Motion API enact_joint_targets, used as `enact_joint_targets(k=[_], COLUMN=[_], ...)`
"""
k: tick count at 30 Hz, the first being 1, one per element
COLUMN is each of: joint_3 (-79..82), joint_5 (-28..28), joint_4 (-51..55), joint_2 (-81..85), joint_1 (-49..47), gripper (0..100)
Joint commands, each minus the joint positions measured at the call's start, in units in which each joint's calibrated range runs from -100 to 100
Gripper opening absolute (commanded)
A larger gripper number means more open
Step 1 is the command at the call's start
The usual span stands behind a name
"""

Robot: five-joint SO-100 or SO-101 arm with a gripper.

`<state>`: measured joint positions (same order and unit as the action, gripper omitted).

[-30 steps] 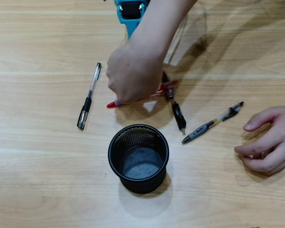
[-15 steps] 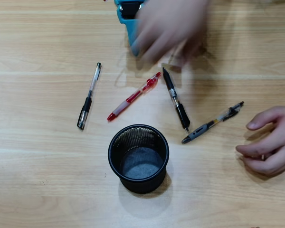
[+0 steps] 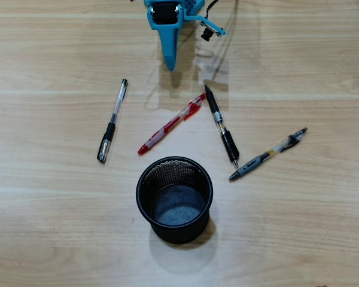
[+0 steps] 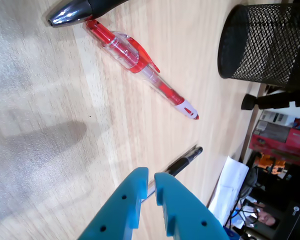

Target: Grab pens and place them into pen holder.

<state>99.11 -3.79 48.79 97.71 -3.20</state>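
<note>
While the wooden table (image 3: 60, 239) filled the overhead view, the pen holder (image 3: 175, 199), a round black mesh cup with a solid rim, stood upright near its lower middle with no pens in it. Above it lay four pens, all apart from the cup: a red and clear pen (image 3: 170, 124) slanted just above the rim, a black pen (image 3: 221, 125) with its top end touching the red one, a grey-grip pen (image 3: 267, 154) to the right, and another black pen (image 3: 112, 121) to the left. At the top edge, the teal gripper (image 3: 170, 64) was cut off; in the wrist view its jaws were nearly together on nothing (image 4: 150, 179).
</note>
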Motion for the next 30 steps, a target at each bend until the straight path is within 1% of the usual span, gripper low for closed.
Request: enact_joint_targets(k=[1,30], joint_3=[-0.4,0.3], joint_5=[-0.2,0.0], joint_4=[0.3,0.3], joint_2=[0.7,0.6], joint_1=[0.6,0.8], gripper=[2,2])
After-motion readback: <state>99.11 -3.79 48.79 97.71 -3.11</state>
